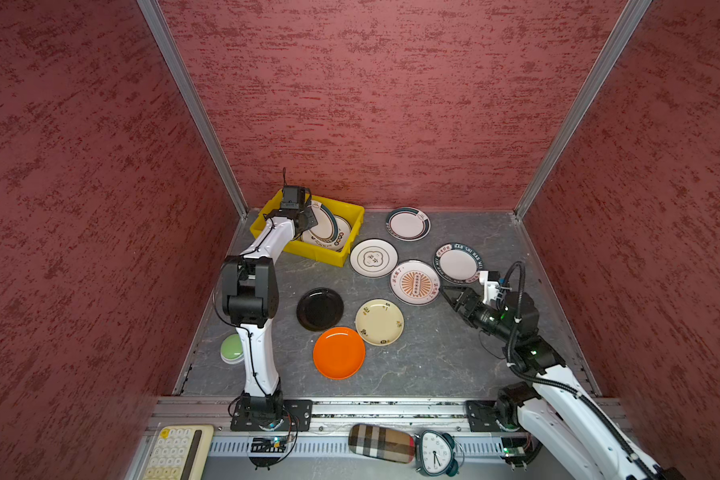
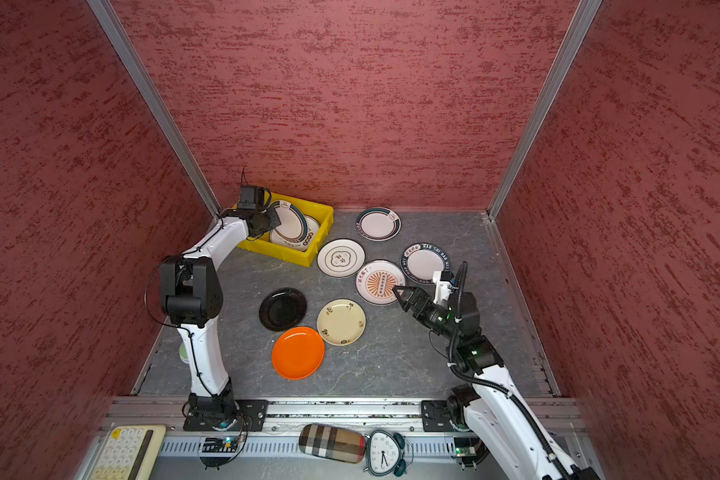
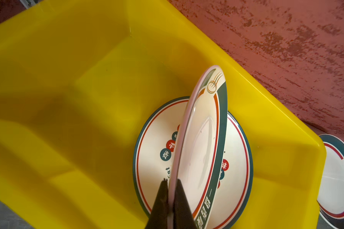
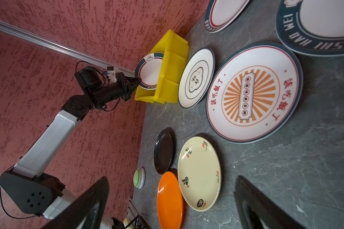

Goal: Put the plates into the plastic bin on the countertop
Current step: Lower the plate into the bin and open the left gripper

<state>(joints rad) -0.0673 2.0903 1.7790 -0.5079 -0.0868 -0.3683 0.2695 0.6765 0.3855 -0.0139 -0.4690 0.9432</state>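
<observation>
Over the yellow plastic bin [image 1: 336, 258] [image 3: 68, 59], my left gripper [image 1: 308, 220] [image 3: 171, 181] is shut on the rim of a teal-rimmed white plate [image 1: 326, 222] [image 3: 203, 138], held on edge. A second plate [image 1: 344, 240] [image 3: 153, 142] lies flat in the bin under it. Several plates lie on the countertop [image 1: 433, 365]: teal-rimmed [image 1: 408, 223], cloud outline [image 1: 373, 257], sunburst [image 1: 414, 282], dark lettered rim [image 1: 458, 262], black [image 1: 320, 309], cream [image 1: 379, 322] and orange [image 1: 338, 352]. My right gripper [image 1: 447, 295] [image 4: 172, 178] is open and holds nothing, raised beside the sunburst plate.
A green-topped round object [image 1: 231, 349] sits near the left arm's base by the left rail. Red textured walls close in three sides. On the front ledge lie a cream keypad [image 1: 177, 453], a plaid case [image 1: 381, 442] and an alarm clock [image 1: 435, 451].
</observation>
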